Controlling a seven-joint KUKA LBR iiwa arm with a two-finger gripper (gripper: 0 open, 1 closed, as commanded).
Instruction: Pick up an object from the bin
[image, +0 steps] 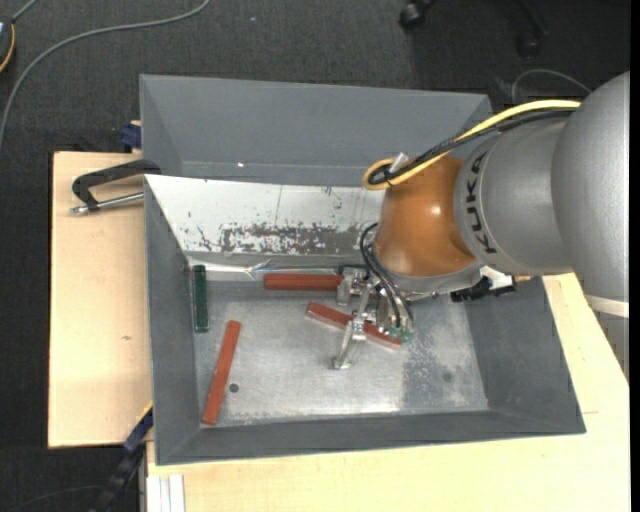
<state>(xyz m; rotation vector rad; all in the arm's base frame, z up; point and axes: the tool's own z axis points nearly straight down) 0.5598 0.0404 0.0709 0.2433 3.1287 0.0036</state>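
Gripper stands over a red bar, central in the bin. Its long axis runs upper-left to lower-right. Gripper opening: cannot tell.

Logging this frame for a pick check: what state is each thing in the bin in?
claw: low in the bin, at the middle red stick
middle red stick: slanted, crossing under the claw
back red stick: flat along the back wall
left red stick: flat, slanted
green stick: flat beside the left wall
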